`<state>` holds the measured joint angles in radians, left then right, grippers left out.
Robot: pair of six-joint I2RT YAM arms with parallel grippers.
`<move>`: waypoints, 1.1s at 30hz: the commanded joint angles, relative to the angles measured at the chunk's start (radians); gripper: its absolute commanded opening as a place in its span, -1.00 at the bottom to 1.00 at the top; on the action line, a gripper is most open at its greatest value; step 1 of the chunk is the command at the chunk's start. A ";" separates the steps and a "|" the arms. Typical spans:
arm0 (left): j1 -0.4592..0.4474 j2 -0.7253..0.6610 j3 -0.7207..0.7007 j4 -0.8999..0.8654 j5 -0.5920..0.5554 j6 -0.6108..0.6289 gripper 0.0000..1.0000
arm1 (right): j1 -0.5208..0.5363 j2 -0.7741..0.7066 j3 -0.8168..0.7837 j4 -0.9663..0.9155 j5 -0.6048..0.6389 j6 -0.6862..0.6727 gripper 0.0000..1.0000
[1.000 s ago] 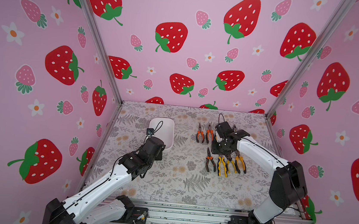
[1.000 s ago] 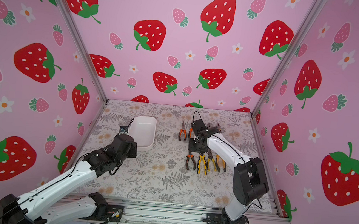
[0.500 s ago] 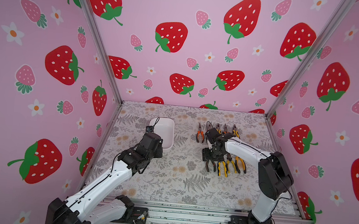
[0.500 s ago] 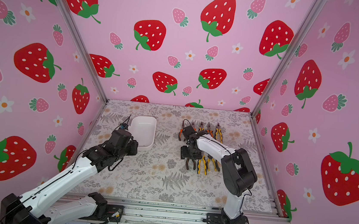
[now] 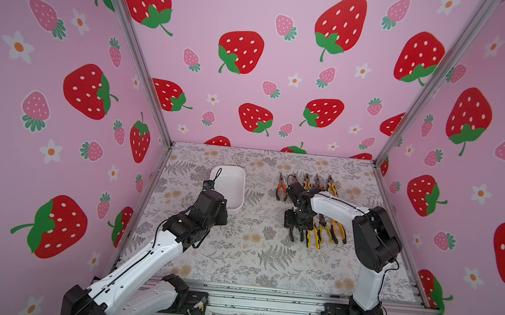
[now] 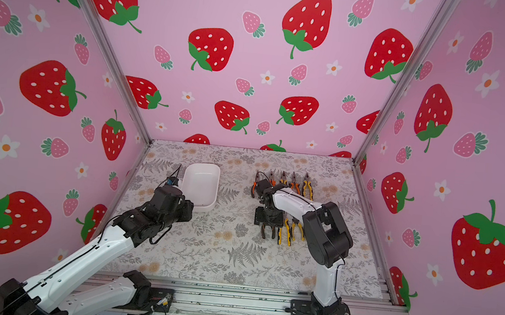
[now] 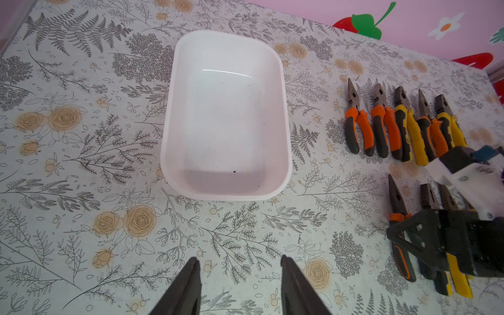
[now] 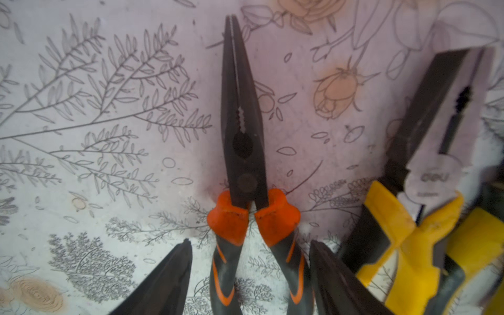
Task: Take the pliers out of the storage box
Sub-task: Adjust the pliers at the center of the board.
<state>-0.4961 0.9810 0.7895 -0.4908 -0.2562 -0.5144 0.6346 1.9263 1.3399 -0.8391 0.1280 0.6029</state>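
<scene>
Pliers (image 7: 401, 128) lie outside the box (image 7: 223, 182), on the counter (image 5: 235, 257) to its right, in two rows, noses toward the back wall, long axes parallel. The right end effector (image 8: 250, 242) covers much of the near row, so its count is unclear; its fingers stand apart astride an orange-handled needle-nose pair (image 8: 242, 136), handle ends cut off. The left end effector (image 7: 239, 259), fingers apart and empty, hovers before the box. Bare counter separates box and pliers.

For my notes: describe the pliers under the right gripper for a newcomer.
Right of the white box, pliers lie in two rows. Take the near row's end pair nearest the box, under the right gripper. Needle nose, orange handles; its neighbour is blunt with yellow handles.
</scene>
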 commanded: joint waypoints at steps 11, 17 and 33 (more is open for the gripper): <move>0.003 -0.006 -0.010 0.025 0.015 -0.010 -0.01 | 0.035 -0.033 -0.040 -0.015 -0.020 0.053 0.30; 0.002 -0.013 -0.005 0.015 0.014 -0.007 -0.02 | 0.035 -0.051 -0.058 -0.003 -0.022 0.063 0.22; 0.003 -0.048 -0.007 -0.015 0.011 -0.016 -0.02 | 0.036 -0.059 -0.046 -0.040 -0.058 -0.021 0.16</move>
<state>-0.4961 0.9443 0.7792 -0.4854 -0.2501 -0.5228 0.6666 1.8839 1.2697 -0.8326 0.0822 0.6224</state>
